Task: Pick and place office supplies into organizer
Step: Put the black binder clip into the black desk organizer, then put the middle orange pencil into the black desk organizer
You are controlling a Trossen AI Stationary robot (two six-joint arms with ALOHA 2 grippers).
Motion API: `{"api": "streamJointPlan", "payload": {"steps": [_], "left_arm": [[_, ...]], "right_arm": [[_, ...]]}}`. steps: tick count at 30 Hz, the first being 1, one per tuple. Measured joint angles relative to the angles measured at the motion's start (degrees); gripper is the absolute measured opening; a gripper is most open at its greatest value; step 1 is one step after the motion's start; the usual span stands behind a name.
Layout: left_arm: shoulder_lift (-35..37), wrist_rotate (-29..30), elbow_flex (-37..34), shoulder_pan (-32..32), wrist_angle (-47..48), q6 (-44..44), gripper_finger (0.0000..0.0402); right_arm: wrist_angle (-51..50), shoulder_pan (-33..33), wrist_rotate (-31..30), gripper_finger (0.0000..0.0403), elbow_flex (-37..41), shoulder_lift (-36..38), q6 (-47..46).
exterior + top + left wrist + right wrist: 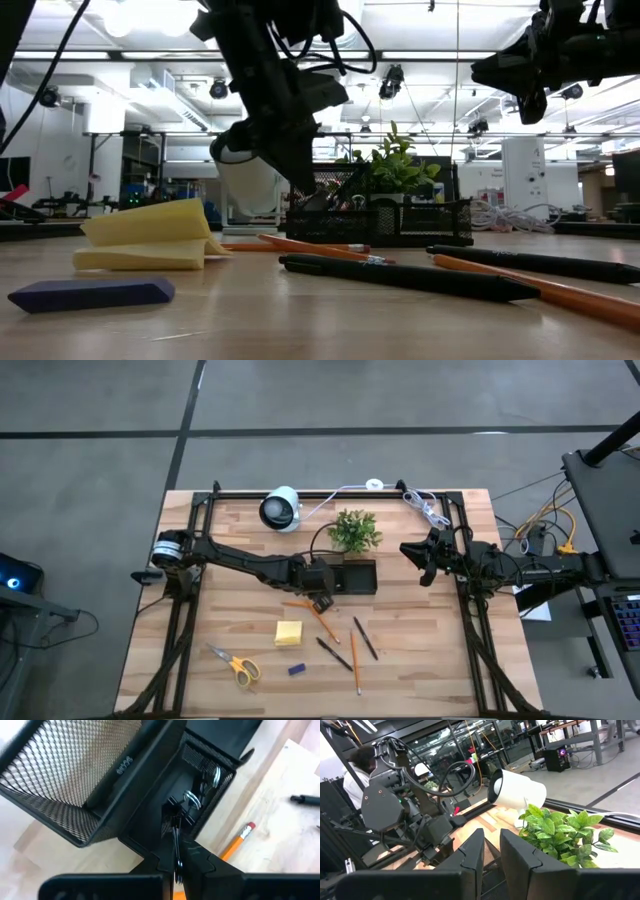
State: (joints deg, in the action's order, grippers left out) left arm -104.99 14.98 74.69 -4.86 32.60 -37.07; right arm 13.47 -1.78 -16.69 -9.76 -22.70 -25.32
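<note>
Nearest us in the low view lie the small blue block (92, 293), the square yellow sticky-note pad (150, 237), and the thin dark pens (395, 276) and orange pencils (315, 247) on the pale wooden table (230, 610); the yellow-handled scissors (236, 665) sit near the front left corner. Behind them stands the black wire-mesh organizer (352, 576), with the green potted plant (355, 530) and the white round lamp (280, 508) beyond.

We judge the step to be dropping a small dark binder clip (176, 832) into the organizer's end compartment. The left gripper (177, 857) pinches that clip, fingers closed on it, tilted down at the organizer's left end. To do this well, we should keep the clip inside the mesh wall before releasing. The left arm reaches across from the left edge. The right gripper (420, 557) waits raised beside the plant, fingers slightly parted, holding nothing.
</note>
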Motion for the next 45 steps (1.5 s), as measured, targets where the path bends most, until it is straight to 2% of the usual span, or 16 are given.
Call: {"api": "streamJointPlan", "payload": {"steps": [26, 38, 45], "left_arm": [[0.0, -0.7, 0.0, 0.0, -0.6, 0.0, 0.0001], [0.0, -0.8, 0.0, 0.0, -0.7, 0.0, 0.0068], [0.0, -1.1, 0.3, 0.0, -0.7, 0.0, 0.0077]], "right_arm": [[0.0, 0.0, 0.0, 0.0052, 0.0, 0.0, 0.0], [0.0, 0.0, 0.0, 0.0052, 0.0, 0.0, -0.2], [0.0, 0.0, 0.0, 0.0052, 0.0, 0.0, -0.2]]}}
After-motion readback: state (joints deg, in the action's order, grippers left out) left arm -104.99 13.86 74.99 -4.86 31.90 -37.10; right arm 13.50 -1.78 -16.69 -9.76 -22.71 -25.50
